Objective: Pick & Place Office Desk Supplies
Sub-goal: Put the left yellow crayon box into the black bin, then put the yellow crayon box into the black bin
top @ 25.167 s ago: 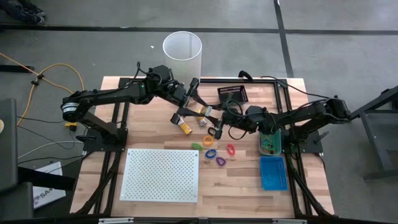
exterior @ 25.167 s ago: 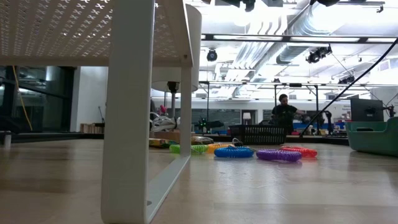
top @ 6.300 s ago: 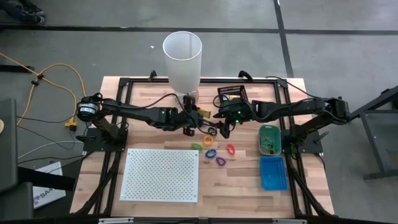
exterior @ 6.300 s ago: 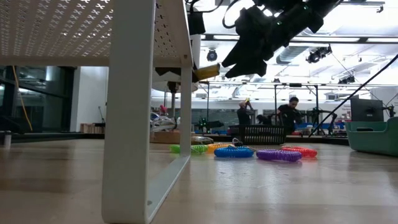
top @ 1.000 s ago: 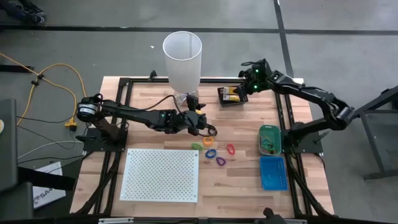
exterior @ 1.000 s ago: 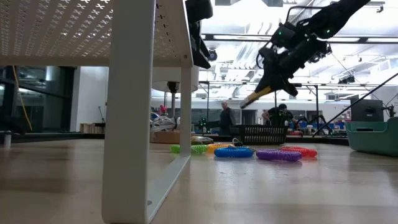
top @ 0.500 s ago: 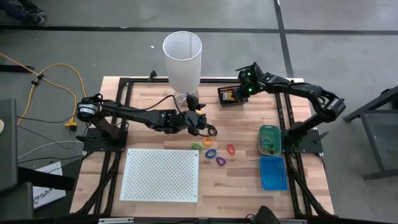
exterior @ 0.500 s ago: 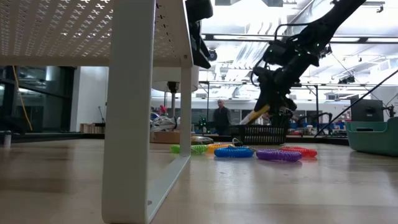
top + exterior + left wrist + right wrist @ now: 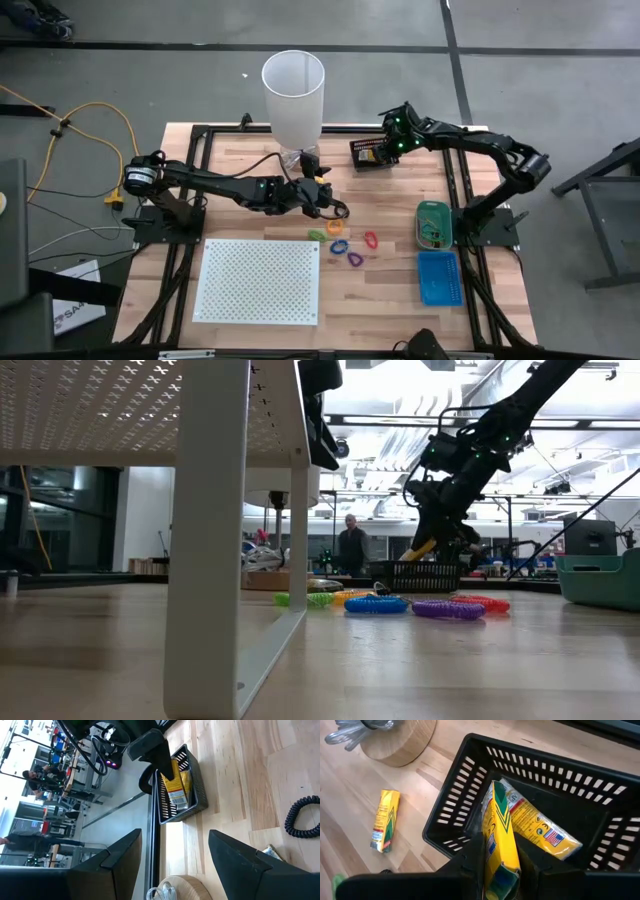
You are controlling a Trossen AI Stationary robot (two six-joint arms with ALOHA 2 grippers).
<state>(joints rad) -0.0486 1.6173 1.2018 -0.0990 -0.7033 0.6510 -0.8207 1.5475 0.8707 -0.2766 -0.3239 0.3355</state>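
Packet (image 9: 499,845) clamped in right gripper (image 9: 497,870).

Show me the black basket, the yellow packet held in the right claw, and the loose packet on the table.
black basket (image 9: 451,818): right wrist view, slotted side wall.
held yellow packet (image 9: 499,840): right wrist view, front face.
loose yellow packet (image 9: 385,820): right wrist view, middle.

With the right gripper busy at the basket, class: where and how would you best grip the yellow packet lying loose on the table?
Grip the yellow packet across its narrow width at mid-length, coming straight down. It lies flat, long and slim, with bare wood along both long edges for the fingers. The left gripper hangs open, probably nearer than the right gripper.
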